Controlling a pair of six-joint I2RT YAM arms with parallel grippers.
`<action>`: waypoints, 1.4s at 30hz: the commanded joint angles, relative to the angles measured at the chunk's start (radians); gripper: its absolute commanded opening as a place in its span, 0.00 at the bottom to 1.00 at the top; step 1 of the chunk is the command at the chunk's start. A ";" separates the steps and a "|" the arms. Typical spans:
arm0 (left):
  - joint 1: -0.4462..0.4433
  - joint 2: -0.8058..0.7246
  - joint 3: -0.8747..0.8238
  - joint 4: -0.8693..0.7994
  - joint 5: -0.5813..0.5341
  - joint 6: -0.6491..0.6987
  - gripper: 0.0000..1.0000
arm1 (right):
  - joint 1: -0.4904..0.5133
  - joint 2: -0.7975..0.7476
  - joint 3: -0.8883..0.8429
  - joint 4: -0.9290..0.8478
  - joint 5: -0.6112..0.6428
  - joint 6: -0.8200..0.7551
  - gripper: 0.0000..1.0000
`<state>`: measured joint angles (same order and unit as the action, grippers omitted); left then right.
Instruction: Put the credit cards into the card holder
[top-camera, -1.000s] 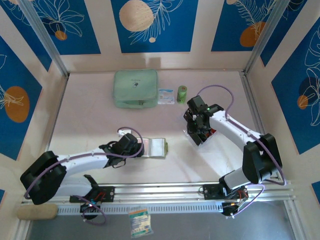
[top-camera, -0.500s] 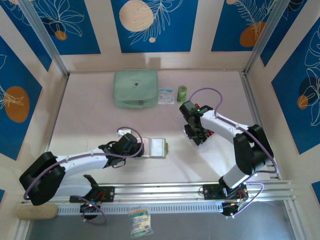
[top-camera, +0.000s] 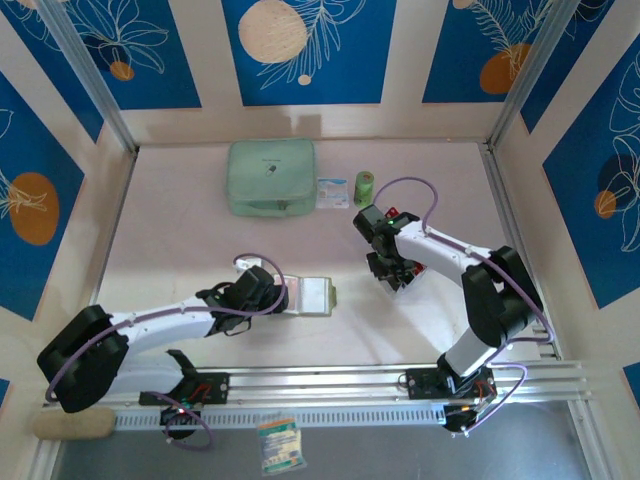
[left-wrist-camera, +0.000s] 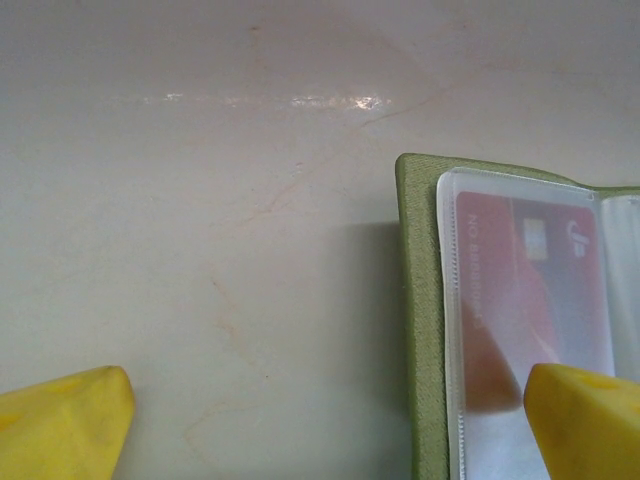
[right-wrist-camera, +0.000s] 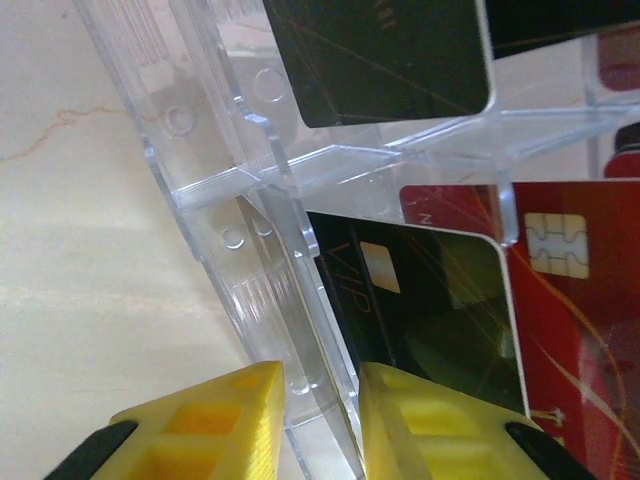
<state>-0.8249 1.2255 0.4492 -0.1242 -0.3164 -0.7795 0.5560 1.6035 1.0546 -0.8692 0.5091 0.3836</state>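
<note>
Only the right arm had moved since a second earlier: its elbow had folded in and the right pincer (right-wrist-camera: 320, 425) had slid nearer the card holder (top-camera: 315, 296) while its jaws drew narrower. The left arm had kept its place.

Just left of the card holder, the left pincer (top-camera: 288, 297) was spread as wide as it went. One fingertip was over bare tabletop (left-wrist-camera: 200, 250) and the other over the holder's clear sleeve, pinching nothing. The card holder lay open and flat, and one red card (left-wrist-camera: 520, 290) sat inside that sleeve. By my judgement one card was in and the rest were still to do.

Right of the card holder, and apart from it, stood one acrylic rack (right-wrist-camera: 250, 190) holding the remaining credit cards (right-wrist-camera: 385, 55). The right wrist view showed two black ones and at least one red one (right-wrist-camera: 570, 300), with slivers at the edge that I could not count. The right pincer's jaws stood close together about the rack's side wall and the edge of the lower black card (right-wrist-camera: 420, 310). Whether they pinched that card I could not tell, though drawing it out looked like the step in hand.

Beyond the card holder, by the far wall, lay one mint pouch (top-camera: 271, 177) and one small green roll (top-camera: 364, 188)
</note>
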 joint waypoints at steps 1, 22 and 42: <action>0.003 -0.013 -0.011 -0.026 -0.021 0.004 1.00 | -0.013 -0.037 0.024 -0.019 -0.014 -0.009 0.27; 0.003 -0.014 -0.009 -0.029 -0.022 0.003 1.00 | -0.001 -0.129 0.088 -0.029 -0.128 -0.059 0.00; 0.003 0.042 0.015 -0.096 -0.063 -0.047 1.00 | 0.182 -0.271 -0.242 0.800 -0.560 0.400 0.00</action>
<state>-0.8249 1.2537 0.4503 -0.1665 -0.3504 -0.8070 0.6937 1.3170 0.8410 -0.2920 -0.0128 0.6792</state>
